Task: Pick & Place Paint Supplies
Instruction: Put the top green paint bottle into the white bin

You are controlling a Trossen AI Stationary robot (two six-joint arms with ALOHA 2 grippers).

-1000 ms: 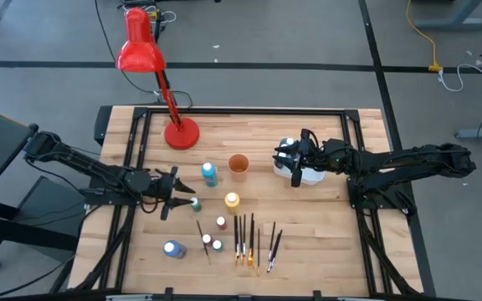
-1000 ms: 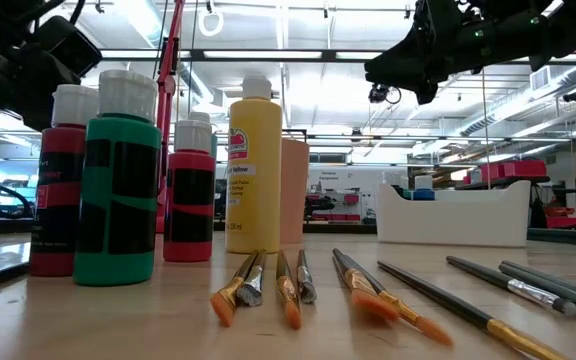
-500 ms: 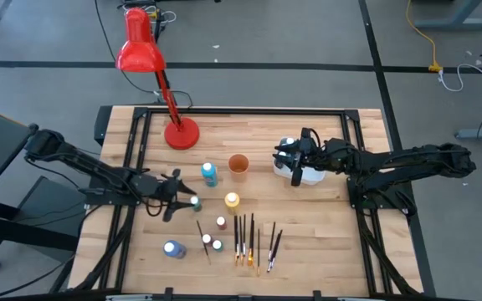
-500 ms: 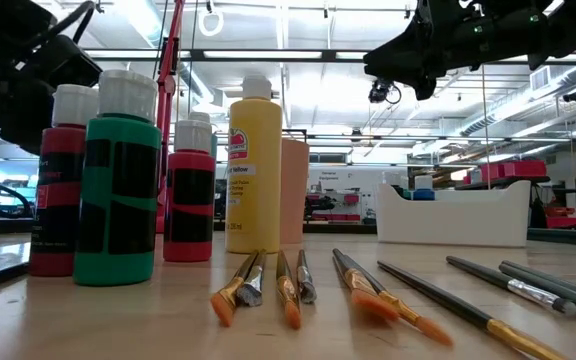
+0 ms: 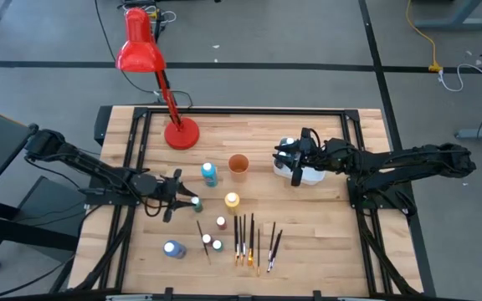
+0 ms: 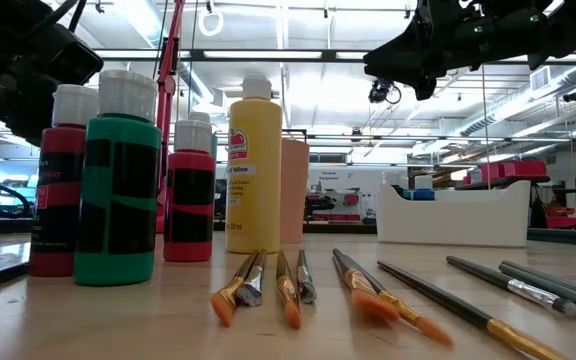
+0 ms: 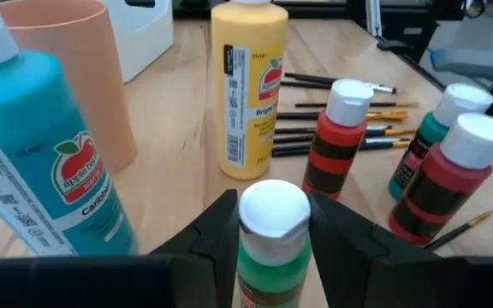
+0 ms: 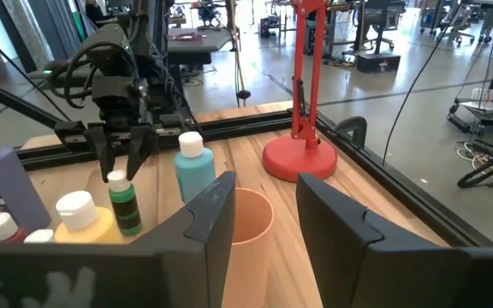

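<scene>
Left gripper brackets the green paint bottle from the side.

Its wrist view shows fingers flanking that bottle's neck; contact is unclear.

Right gripper, empty, jaws parted, hovers over the white tub.

Grasping step; next, reopen the left jaws.

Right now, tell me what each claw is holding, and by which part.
The left claw straddles the green paint bottle just under its white cap; a firm grip cannot be told. The right claw holds nothing.

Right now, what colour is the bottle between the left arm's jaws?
Green with a white cap, a dark band on its label; the left wrist view shows it best.
</scene>
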